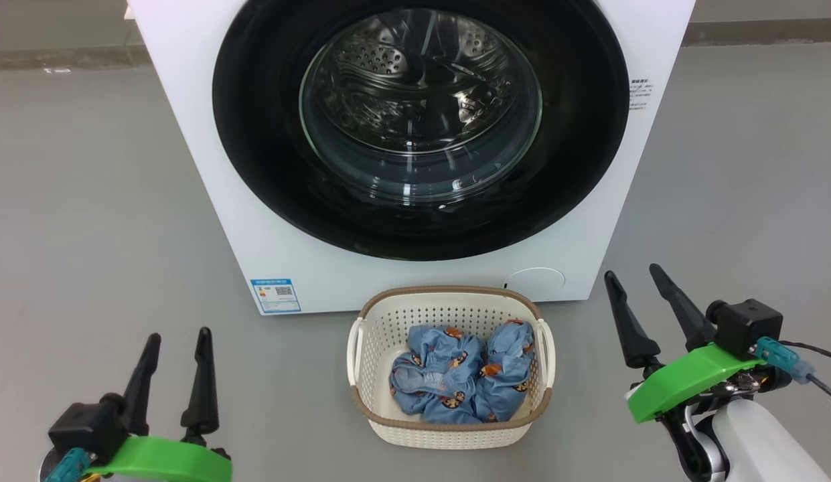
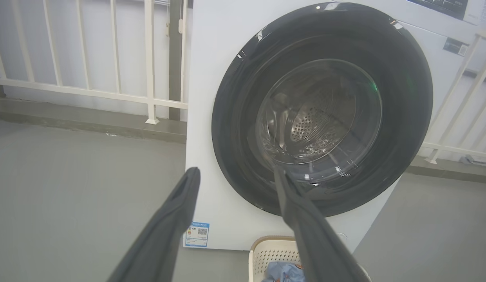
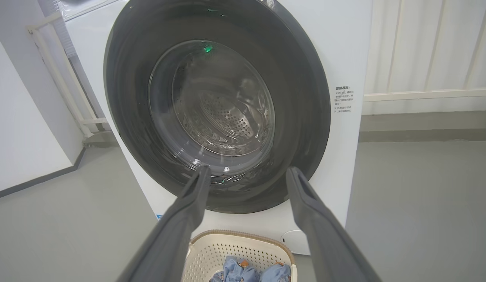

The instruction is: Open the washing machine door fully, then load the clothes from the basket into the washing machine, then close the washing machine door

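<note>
1. Basket [image 1: 448,438], bottom centre on floor [image 1: 87,234], holds clothes [image 1: 459,381]; washer [image 1: 207,201] door [image 1: 254,134] shut, just behind.
2. L pincer [image 1: 179,335] lower left, R pincer [image 1: 632,271] lower right: both spread, empty; basket between, apart.

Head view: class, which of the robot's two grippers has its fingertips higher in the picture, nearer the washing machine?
The right gripper: its fingertips reach above the washing machine's bottom edge, while the left gripper's are only level with the basket.
</note>
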Robot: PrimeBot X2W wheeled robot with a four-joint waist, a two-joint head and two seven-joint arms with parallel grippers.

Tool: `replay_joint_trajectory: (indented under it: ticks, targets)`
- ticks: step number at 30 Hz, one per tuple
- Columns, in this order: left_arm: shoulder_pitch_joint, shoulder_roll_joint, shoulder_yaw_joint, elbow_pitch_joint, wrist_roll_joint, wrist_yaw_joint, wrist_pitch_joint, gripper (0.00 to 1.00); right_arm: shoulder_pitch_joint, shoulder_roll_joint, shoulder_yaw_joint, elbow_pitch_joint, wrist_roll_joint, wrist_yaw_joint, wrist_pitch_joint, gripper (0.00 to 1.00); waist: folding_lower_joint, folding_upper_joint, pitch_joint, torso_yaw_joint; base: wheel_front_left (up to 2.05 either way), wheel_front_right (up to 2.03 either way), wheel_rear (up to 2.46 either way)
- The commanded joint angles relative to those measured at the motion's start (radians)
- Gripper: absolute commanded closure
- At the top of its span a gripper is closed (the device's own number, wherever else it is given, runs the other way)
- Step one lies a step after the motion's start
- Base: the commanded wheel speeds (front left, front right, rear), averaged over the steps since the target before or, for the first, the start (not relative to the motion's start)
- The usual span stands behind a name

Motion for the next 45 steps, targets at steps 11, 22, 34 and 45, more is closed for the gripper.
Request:
replay_joint_trajectory:
  ticks: [11, 22, 34, 45]
  targets:
    - [-0.052, 0.027, 0.033, -0.012, 0.042, -0.001, -0.021, 0.00, -0.037, -0.015, 0.033, -0.005, -0.036, 0.006, -0.021, 0.00, 0.0000, -0.0001, -0.003, 0.000, 0.00, 0.00, 0.00]
    - [-0.054, 0.024, 0.038, -0.009, 0.042, -0.003, -0.021, 0.00, -0.037, -0.016, 0.034, 0.003, -0.030, 0.006, -0.021, 0.00, 0.0000, -0.0001, -0.001, -0.001, 0.00, 0.00, 0.00]
    - [-0.056, 0.023, 0.042, -0.007, 0.040, -0.007, -0.021, 0.00, -0.038, -0.013, 0.036, 0.006, -0.024, 0.006, -0.021, 0.00, 0.0000, -0.0001, 0.002, -0.002, 0.00, 0.00, 0.00]
    - [-0.056, 0.021, 0.046, -0.006, 0.037, -0.010, -0.021, 0.00, -0.038, -0.013, 0.034, 0.007, -0.026, 0.006, -0.021, 0.00, 0.0000, -0.0001, 0.003, -0.004, 0.00, 0.00, 0.00]
